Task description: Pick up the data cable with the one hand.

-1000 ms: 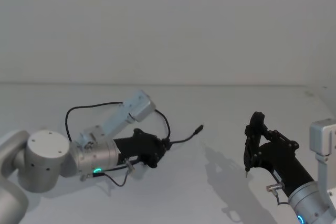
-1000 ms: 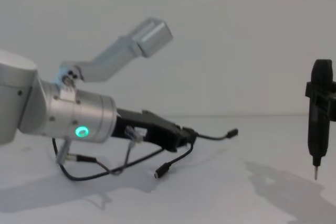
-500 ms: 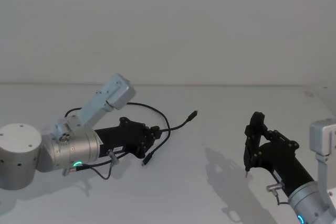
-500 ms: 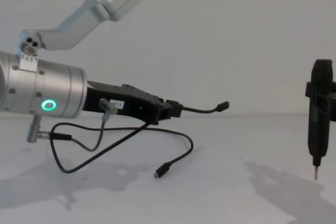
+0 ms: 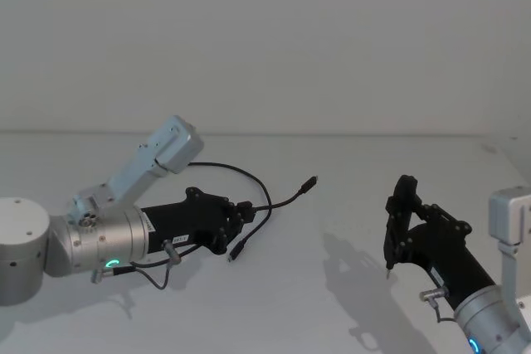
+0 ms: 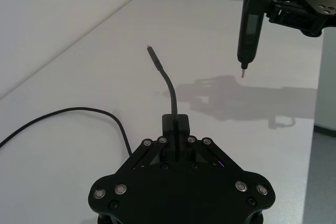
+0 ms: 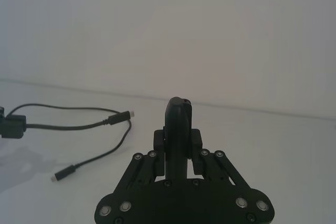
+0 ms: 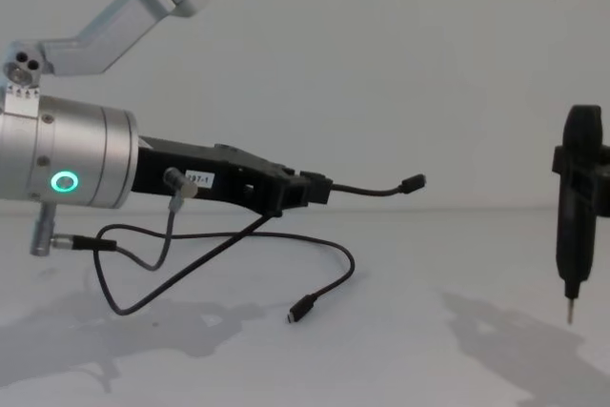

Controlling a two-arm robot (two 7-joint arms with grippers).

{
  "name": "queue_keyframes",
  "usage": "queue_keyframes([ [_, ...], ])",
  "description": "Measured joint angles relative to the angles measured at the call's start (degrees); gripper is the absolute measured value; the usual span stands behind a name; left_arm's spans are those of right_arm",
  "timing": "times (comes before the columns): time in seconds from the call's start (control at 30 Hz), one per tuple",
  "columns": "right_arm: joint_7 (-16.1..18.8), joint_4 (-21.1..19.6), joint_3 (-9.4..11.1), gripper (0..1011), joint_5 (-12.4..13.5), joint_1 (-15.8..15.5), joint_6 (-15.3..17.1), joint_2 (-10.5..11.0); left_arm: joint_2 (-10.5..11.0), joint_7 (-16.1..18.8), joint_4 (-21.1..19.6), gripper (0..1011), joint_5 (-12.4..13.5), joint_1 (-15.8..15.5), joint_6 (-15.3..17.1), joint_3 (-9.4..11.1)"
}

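One arm active: left gripper (image 5: 242, 214) jaws clamped on data cable (image 5: 284, 200). Right gripper (image 5: 412, 234) off right, jaws closed on black pointed tool (image 8: 579, 197).

You've got a plain white matte worktop (image 5: 299, 304) that runs back to a white wall (image 5: 265, 39). Soft arm shadows (image 8: 505, 331) fall across it on both the left and right sides. The data cable (image 8: 349, 262) is clamped in the left tool (image 8: 319, 188) above the surface. Its low loop and free plug hang close to the worktop, but you can't tell whether either one touches it.
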Motion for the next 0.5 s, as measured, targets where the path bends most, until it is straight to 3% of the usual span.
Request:
queue_keyframes([
  [0.27,0.3,-0.4,-0.6,279,0.7,1.1,-0.7,-1.9,0.4,-0.4,-0.7,34,-0.7,0.4,0.0,-0.2],
  [0.5,0.3,-0.1,-1.4,279,1.4,3.6,-1.8,-5.0,0.7,-0.5,-1.1,34,-1.0,0.6,0.0,-0.3],
])
